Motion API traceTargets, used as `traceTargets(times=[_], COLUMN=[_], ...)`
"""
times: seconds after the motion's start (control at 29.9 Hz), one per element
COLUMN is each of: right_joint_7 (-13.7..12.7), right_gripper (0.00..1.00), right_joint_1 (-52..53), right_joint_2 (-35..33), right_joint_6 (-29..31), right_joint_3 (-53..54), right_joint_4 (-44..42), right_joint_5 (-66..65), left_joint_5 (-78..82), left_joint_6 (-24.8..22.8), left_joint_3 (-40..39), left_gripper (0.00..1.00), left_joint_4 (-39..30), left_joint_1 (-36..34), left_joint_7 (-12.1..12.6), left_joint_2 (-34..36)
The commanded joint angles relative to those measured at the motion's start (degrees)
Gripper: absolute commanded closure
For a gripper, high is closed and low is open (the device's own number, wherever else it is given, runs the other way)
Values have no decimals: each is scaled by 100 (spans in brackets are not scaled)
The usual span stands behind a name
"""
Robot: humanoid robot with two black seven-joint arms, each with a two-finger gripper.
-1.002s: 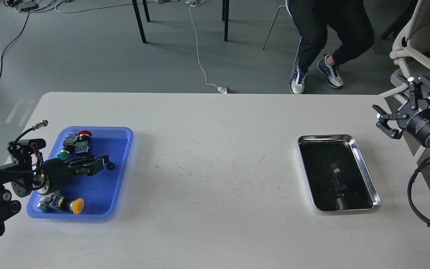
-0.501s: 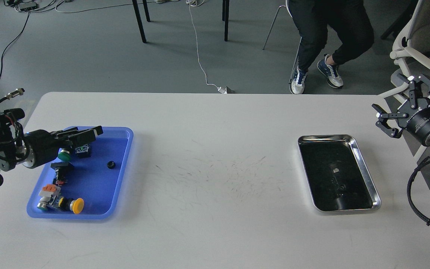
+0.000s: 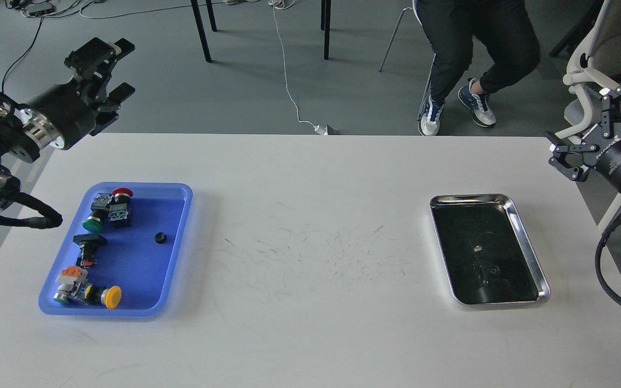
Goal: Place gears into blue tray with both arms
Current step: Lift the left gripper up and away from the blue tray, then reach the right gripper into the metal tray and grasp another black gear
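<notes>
One small black gear (image 3: 160, 237) lies inside the blue tray (image 3: 143, 280) at the table's left, right of the push-buttons. No other gear shows. My left gripper (image 3: 110, 70) is raised high above the table's far left corner, well away from the tray, open and empty. At the far right edge my right gripper (image 3: 591, 126) hangs beyond the table, open with nothing between its prongs.
Push-buttons with red (image 3: 122, 192), green (image 3: 90, 223) and yellow (image 3: 111, 297) caps lie in the blue tray. A steel tray (image 3: 526, 242) with a dark inside sits at the right. A seated person's legs (image 3: 472, 54) and chairs stand beyond the far edge.
My left arm rose from the blue tray, where it left the gear, up and back to the far left. The right gripper lifted slightly and drifted right.
</notes>
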Motion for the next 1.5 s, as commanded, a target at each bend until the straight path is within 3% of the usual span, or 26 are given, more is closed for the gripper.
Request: traceTargets(times=[0.0, 0.17, 0.4, 0.63, 0.73, 1.0, 1.27, 1.47], right_joint_7=[-1, -1, -71, -536, -765, -1002, -1011, -1011], right_gripper=[2, 2, 2, 2, 2, 2, 2, 2], right_joint_1=[-3, 6, 347, 1077, 1559, 2501, 2493, 2388], right_joint_2=[-131, -490, -1799, -2451, -2443, -2478, -2390, -2197], right_joint_6=[8, -19, -98, -186, -116, 52, 69, 69], right_joint_3=[78, 61, 8, -158, -658, -3040, -3867, -4175], right_joint_4=[230, 905, 2417, 3464, 3702, 4300, 4344, 4300], right_joint_5=[0, -52, -1271, -3100, -3856, -5903, -7461, -7646], left_joint_5=[-774, -1082, -1118, -1267, -1241, -1188, -1179, -1179], left_joint_6=[-3, -257, -382, -443, -425, -373, -311, -249], left_joint_3=[-351, -669, -651, -686, -678, -678, -678, -678], left_gripper=[2, 2, 2, 2, 2, 2, 2, 2], left_joint_4=[320, 874, 1033, 1059, 1051, 1059, 1051, 1042], left_joint_1=[36, 71, 238, 624, 677, 695, 695, 695], left_joint_7=[140, 290, 475, 545, 589, 431, 343, 317], left_joint_2=[-350, -702, -755, -781, -790, -816, -781, -781])
